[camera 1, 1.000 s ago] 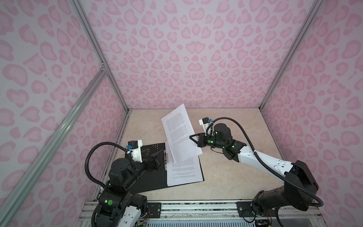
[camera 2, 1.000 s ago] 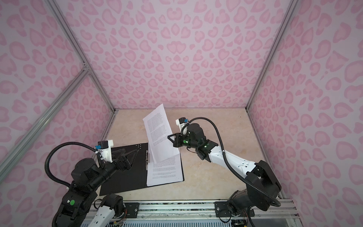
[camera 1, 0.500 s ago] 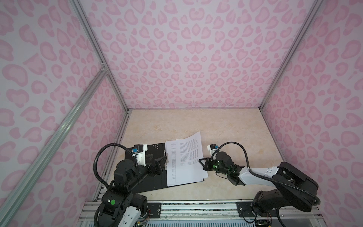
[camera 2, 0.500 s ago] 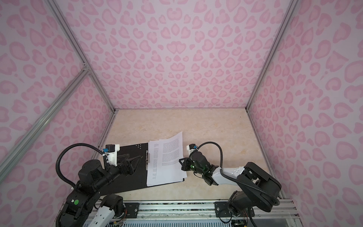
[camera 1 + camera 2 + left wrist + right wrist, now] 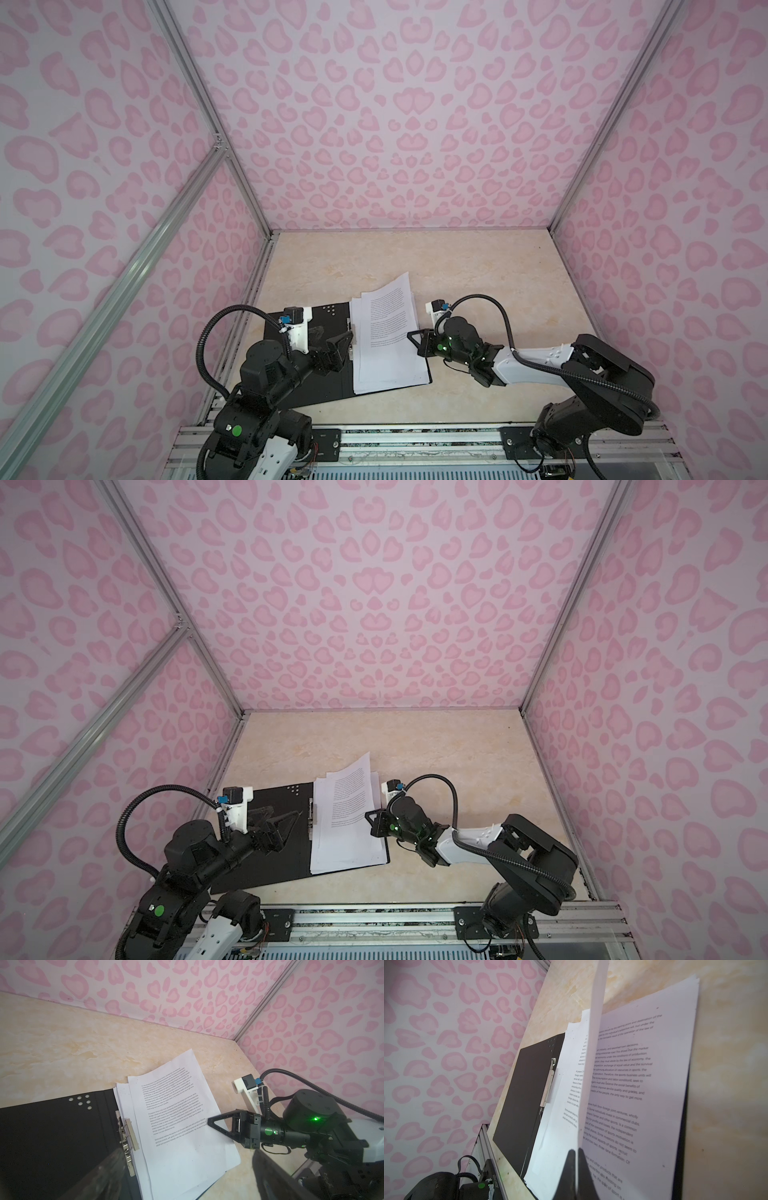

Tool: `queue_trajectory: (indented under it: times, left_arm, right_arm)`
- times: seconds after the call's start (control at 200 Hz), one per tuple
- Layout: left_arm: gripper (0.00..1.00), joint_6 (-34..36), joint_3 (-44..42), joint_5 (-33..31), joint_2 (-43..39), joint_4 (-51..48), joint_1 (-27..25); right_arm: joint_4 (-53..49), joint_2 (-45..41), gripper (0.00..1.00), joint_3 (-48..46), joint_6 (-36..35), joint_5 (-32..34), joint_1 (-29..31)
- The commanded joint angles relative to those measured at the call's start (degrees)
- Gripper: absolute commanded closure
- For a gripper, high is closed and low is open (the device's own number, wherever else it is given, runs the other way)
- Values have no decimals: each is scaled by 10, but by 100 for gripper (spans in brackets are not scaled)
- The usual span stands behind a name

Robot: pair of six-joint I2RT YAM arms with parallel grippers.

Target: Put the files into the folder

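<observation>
The files (image 5: 395, 374) are stacked on the right half of the folder (image 5: 52, 1136), which lies open, black inside up, at the front left of the table (image 5: 478, 282). The top sheet (image 5: 388, 316) sits askew and is raised at its right edge, where it is pinched between the closed jaws of the right gripper (image 5: 208, 1123). The left gripper (image 5: 284, 812) is held wide open and empty above the left half, beside the clip (image 5: 129, 1136). Laying this sheet down is judged to be the step in hand; next it should be squared, lowered flat and released.
</observation>
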Motion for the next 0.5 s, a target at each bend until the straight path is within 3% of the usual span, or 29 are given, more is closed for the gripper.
queue_trajectory:
  times: [0.0,0.495]
  left_arm:
    - [3,6,5,1,6,3,0]
    - [3,5,4,-3,7,2,0]
  right_arm:
    - [9,7,100,6,-9,-13,4]
    - [14,31,100,18,-12,-35,10]
